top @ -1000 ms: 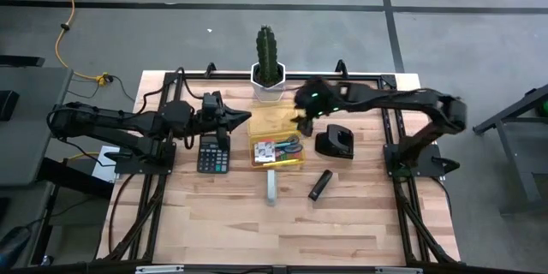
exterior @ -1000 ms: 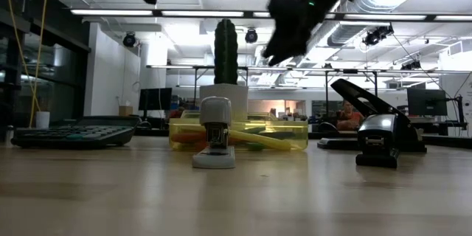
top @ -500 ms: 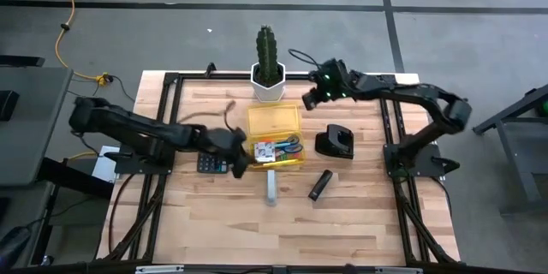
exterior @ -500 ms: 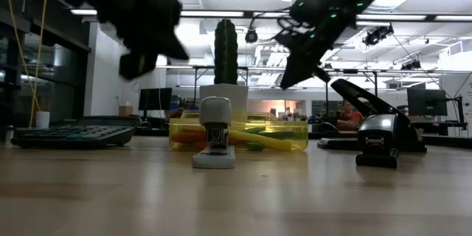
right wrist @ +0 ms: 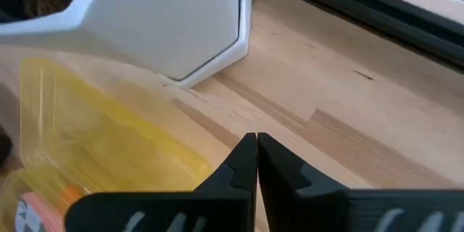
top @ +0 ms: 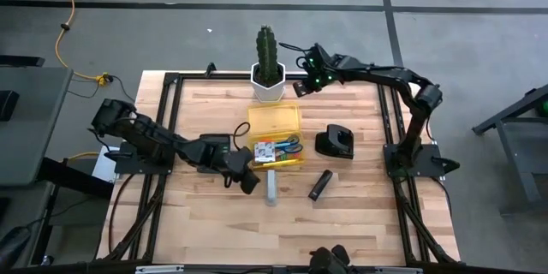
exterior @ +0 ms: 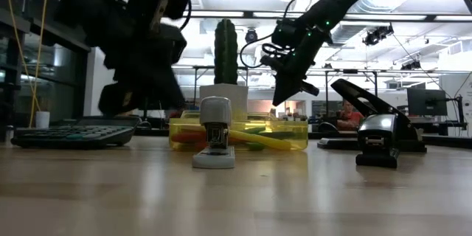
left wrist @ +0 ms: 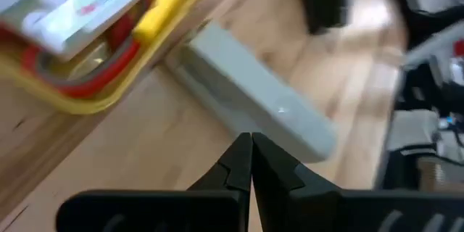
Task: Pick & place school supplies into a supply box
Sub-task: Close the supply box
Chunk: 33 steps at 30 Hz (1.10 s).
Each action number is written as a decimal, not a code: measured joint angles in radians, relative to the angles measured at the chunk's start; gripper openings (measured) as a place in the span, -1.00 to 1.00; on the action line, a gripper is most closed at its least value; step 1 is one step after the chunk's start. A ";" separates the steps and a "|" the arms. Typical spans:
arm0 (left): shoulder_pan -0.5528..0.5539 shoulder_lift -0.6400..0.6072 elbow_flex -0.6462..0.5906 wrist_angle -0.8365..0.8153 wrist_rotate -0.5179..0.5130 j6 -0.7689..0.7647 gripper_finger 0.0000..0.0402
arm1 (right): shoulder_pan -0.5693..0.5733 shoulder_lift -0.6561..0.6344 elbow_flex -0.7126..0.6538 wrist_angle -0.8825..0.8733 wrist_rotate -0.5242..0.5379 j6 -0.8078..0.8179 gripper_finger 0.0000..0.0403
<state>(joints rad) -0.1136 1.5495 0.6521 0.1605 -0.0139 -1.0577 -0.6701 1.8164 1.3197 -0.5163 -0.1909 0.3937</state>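
Left gripper [top: 249, 181] shut, empty, frame centre beside grey stapler [top: 271, 187], just below yellow supply box [top: 275, 134] already holding supplies. Open before descent, straddle stapler squarely. Right gripper [top: 301, 87] shut, empty, upper centre by cactus pot [top: 267, 84].

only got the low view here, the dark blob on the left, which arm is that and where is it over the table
Observer: That is the left gripper, beside the grey stapler, just off the yellow supply box.
Operator: jaws holding anything
Observer: No, its wrist view shows them shut on nothing, pointed at the stapler.
Operator: and the other arm
Observer: The right gripper is by the white cactus pot, jaws shut and empty.
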 joint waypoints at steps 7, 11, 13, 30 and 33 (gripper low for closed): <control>-0.011 0.083 -0.001 -0.003 -0.033 -0.088 -1.00 | -0.004 0.002 -0.041 0.026 -0.001 0.104 -1.00; -0.012 0.126 -0.001 0.006 -0.108 -0.158 -1.00 | -0.004 0.003 -0.058 0.049 0.000 0.156 -1.00; -0.021 0.134 0.002 0.008 -0.163 -0.190 -1.00 | -0.004 0.003 -0.058 0.062 0.000 0.177 -1.00; -0.059 0.133 -0.001 -0.034 -0.388 -0.237 -1.00 | -0.001 0.053 -0.059 0.125 -0.056 0.307 -1.00; -0.054 0.133 -0.001 -0.034 -0.387 -0.225 -1.00 | 0.003 0.064 -0.060 0.157 -0.063 0.322 -1.00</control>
<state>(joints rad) -0.1675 1.6825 0.6510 0.1266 -0.4007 -1.2826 -0.6666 1.8799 1.2602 -0.3589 -0.2539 0.7153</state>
